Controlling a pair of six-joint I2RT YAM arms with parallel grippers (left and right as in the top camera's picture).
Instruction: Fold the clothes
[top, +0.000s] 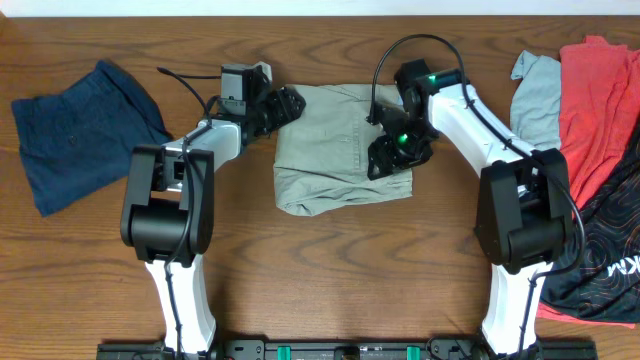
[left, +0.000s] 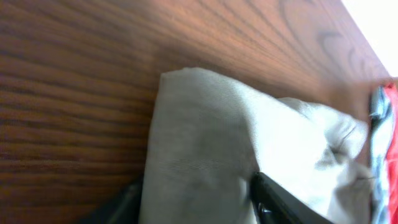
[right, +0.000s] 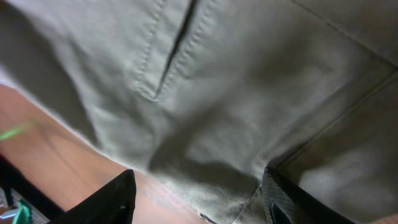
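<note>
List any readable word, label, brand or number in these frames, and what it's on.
Black patterned garment: pale letters at the overhead view's right edge, cut off and too small to read.
Khaki woven shorts, navy shorts, red garment: no text visible.
Wrist views: none.

Your left arm (top: 195, 145) reaches forward and bends inward toward the middle, with the left gripper (top: 288, 105) held low and its fingers apart. Your right arm (top: 480, 120) arches in from the opposite side. The right gripper (top: 392, 152) points downward with its fingers spread wide.
</note>
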